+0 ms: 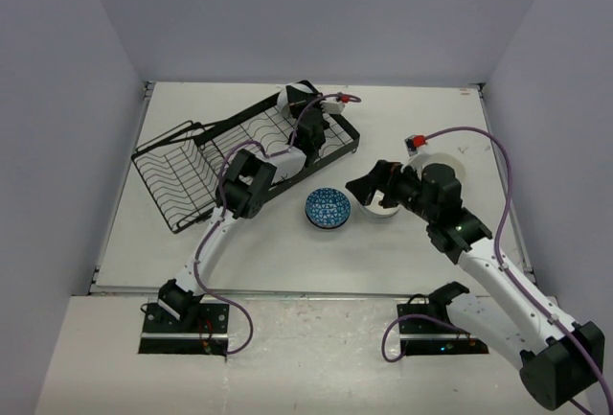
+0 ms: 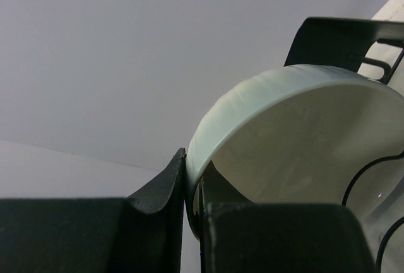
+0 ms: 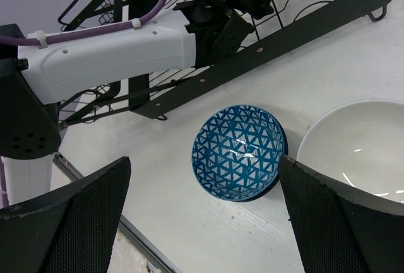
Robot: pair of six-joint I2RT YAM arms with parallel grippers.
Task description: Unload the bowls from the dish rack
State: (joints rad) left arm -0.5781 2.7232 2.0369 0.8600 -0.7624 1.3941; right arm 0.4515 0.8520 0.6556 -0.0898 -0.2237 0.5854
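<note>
Top view: the left gripper [image 1: 303,108] reaches over the far right end of the dish rack [image 1: 177,185]. The right gripper [image 1: 366,189] hangs spread wide above the table [image 1: 239,252].

Left wrist: the left gripper is clenched on the rim of a white bowl [image 2: 297,147].

Right wrist: a blue-patterned bowl [image 3: 238,152] sits near the rack, with a second white bowl [image 3: 356,147] just to its right.

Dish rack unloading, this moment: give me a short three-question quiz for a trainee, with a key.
1. True or false: the left tool is shut on the rim of a white bowl.
2. Where is the blue patterned bowl? A: on the table. B: held in the right tool. C: hanging from a cable.
3. Fill in: the right tool hovers above the blue patterned bowl with its jaws ____.
Key: 1 true; 2 A; 3 open.
</note>
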